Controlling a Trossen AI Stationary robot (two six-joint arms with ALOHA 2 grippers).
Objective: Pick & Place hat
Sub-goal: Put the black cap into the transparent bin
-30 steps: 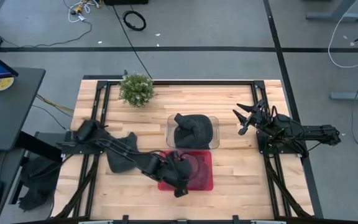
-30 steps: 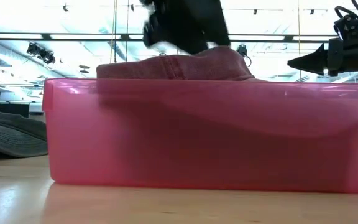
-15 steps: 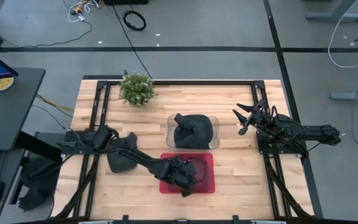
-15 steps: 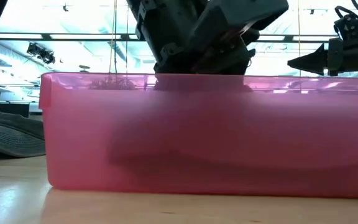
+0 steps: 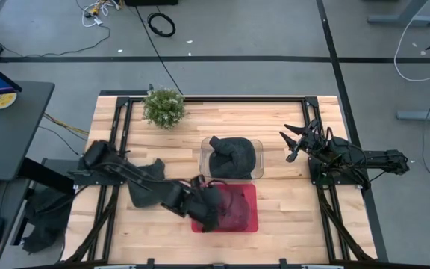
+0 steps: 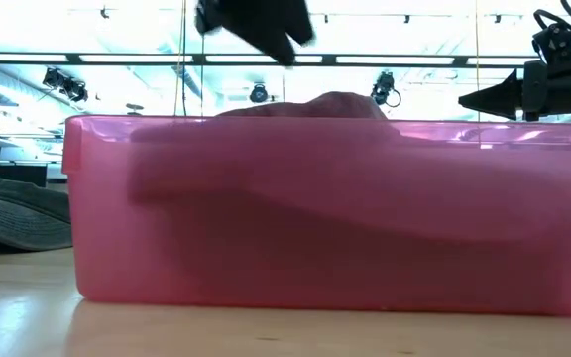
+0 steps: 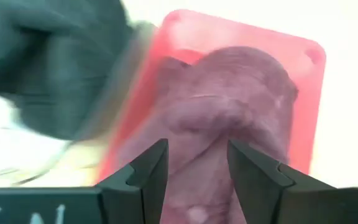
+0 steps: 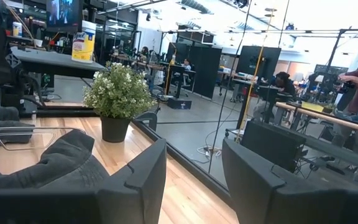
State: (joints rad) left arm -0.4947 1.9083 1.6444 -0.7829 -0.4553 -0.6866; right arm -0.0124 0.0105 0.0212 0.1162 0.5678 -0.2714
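Note:
A red hat (image 7: pixel 229 99) lies in the pink bin (image 5: pixel 254 224) near the table's front middle; in the low view its crown (image 6: pixel 335 104) shows just above the bin's rim (image 6: pixel 266 124). My left gripper (image 7: pixel 197 146) is open and empty, above the bin's left part (image 5: pixel 206 209), clear of the hat. My right gripper (image 5: pixel 291 142) is open and empty, held above the table's right side; it also shows in its own wrist view (image 8: pixel 194 146).
A dark hat (image 5: pixel 231 157) lies in a clear bin (image 5: pixel 257 143) behind the pink bin. Another dark hat (image 5: pixel 144 190) lies on the table to the left of the pink bin. A potted plant (image 5: pixel 163 107) stands at the table's back, left of centre.
My left gripper went down into the pink bin with the red hat, then rose. The hat stays in the bin, its crown just above the rim.

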